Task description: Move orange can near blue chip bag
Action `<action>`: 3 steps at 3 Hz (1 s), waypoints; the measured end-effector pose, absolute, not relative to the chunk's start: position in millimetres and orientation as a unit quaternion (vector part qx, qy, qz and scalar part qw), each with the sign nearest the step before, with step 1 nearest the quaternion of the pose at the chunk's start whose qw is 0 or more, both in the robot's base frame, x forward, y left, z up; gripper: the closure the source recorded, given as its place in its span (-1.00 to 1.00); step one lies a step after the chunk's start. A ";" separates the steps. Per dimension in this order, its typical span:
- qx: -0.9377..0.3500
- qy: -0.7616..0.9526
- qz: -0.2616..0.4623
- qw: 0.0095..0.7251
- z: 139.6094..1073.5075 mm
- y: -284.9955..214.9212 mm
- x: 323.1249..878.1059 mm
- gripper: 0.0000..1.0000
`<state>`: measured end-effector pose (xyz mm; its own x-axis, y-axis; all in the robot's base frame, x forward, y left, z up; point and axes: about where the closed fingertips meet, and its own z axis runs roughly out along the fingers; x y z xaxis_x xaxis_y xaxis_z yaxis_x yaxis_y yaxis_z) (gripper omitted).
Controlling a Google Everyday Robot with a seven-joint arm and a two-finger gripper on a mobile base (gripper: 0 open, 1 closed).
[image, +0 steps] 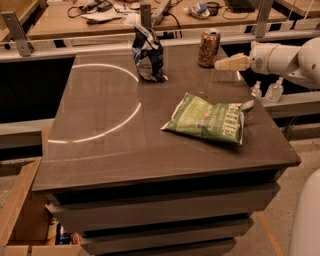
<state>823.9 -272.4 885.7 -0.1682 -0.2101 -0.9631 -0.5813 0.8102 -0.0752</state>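
Note:
The orange can (pixel 208 48) stands upright at the far right of the dark table (pixel 100 155). The blue chip bag (pixel 147 54) stands upright at the far middle of the table, left of the can and apart from it. My gripper (pixel 223 63) reaches in from the right on a white arm (pixel 290 57). Its tan tips point left and sit just right of the can, slightly nearer the camera, at about the can's lower half. It holds nothing.
A flat green chip bag (pixel 207 120) lies on the right half of the table, nearer the camera. Two small clear bottles (pixel 267 91) stand on a ledge past the table's right edge. A cluttered bench (pixel 100 15) runs behind. An open cardboard box (pixel 25 215) sits at lower left.

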 end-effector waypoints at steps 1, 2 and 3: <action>-0.274 0.745 0.165 0.585 883.1 -256.6 836.3 -1.00; -0.280 0.741 0.173 0.585 880.6 -241.8 847.3 -1.00; -0.286 0.738 0.183 0.583 878.5 -226.9 854.9 -1.00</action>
